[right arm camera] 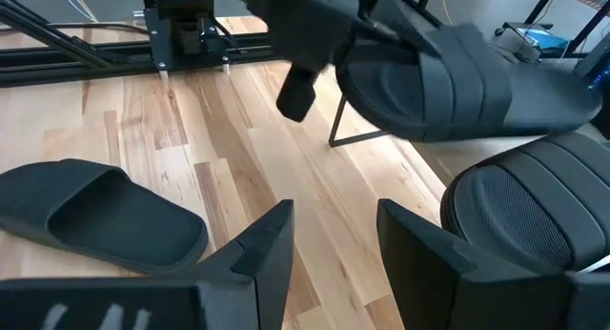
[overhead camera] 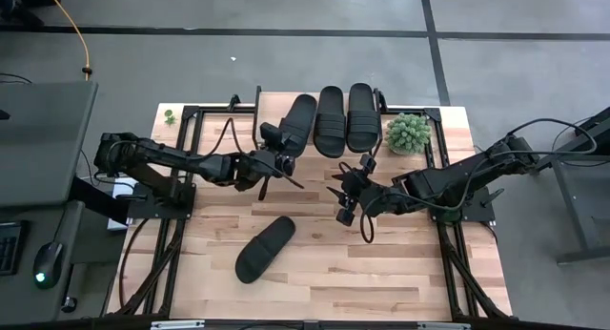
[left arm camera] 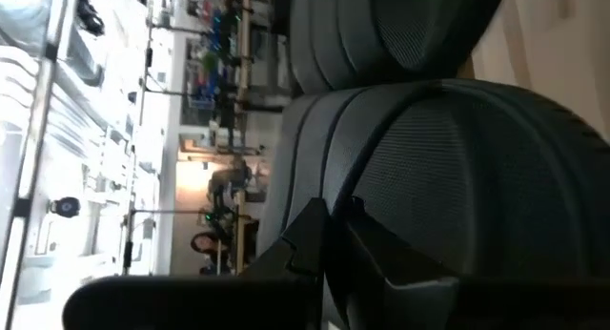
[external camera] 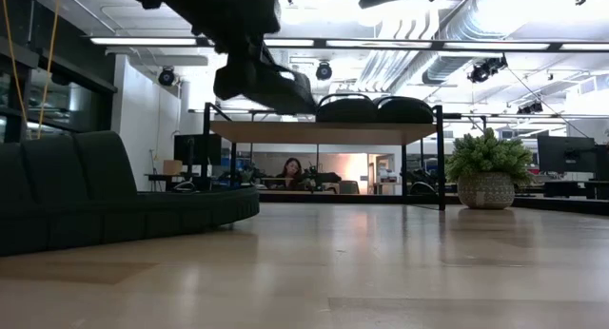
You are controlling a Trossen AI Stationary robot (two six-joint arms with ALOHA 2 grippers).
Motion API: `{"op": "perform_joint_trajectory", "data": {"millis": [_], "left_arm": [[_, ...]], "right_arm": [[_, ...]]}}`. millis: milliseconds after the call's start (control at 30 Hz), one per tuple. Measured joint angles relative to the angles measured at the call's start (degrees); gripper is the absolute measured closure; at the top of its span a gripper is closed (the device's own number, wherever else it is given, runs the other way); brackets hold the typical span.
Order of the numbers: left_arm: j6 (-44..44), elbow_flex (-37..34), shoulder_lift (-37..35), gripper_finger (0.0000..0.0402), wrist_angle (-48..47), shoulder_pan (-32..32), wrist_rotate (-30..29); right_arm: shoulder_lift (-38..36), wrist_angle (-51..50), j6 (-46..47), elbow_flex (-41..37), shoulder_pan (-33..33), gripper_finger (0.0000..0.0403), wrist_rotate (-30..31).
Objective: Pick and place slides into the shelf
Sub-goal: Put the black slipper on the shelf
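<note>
Left arm reaches in toward the shelf, left gripper at the shelf's near left corner, fingers closed on the toe end of a slide that lies tilted across the shelf's left part; in the low view that held slide sits angled above the shelf top, one end reaching it. Next along the shelf, two more slides side by side, middle slide and right slide, both lying flat on the shelf top, straps toward the table's near side. Fourth slide lies loose on the table, well in front of the shelf, below the left gripper. Right gripper hovers in front of the shelf, fingers apart with a clear gap, holding nothing. Small potted plant stands just right of the shelf
</note>
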Motion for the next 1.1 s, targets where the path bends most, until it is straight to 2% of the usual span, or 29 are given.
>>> {"op": "perform_joint_trajectory", "data": {"millis": [200, 467, 800, 1100], "left_arm": [[-0.08, 0.0, 3.96, 0.0397, 0.49, 2.29, -0.03], [1.18, 1.44, 8.05, 0.0392, 4.58, 2.09, -0.51], [0.21, 7.78, 9.07, 0.0387, 3.49, 1.02, 0.06], [-4.39, 8.65, 9.07, 0.0387, -1.36, -0.57, 1.44]], "right_arm": [[0.0, 0.01, 0.01, 0.0, 0.0, 0.0261, -0.09], [0.02, 0.03, -0.11, 0.0, 0.0, 0.0261, -0.09], [0.02, -0.01, 0.0, 0.0, -0.02, 0.0261, -0.09], [0.02, -0.01, 0.49, 0.0, 0.0, 0.0261, -0.09]]}}
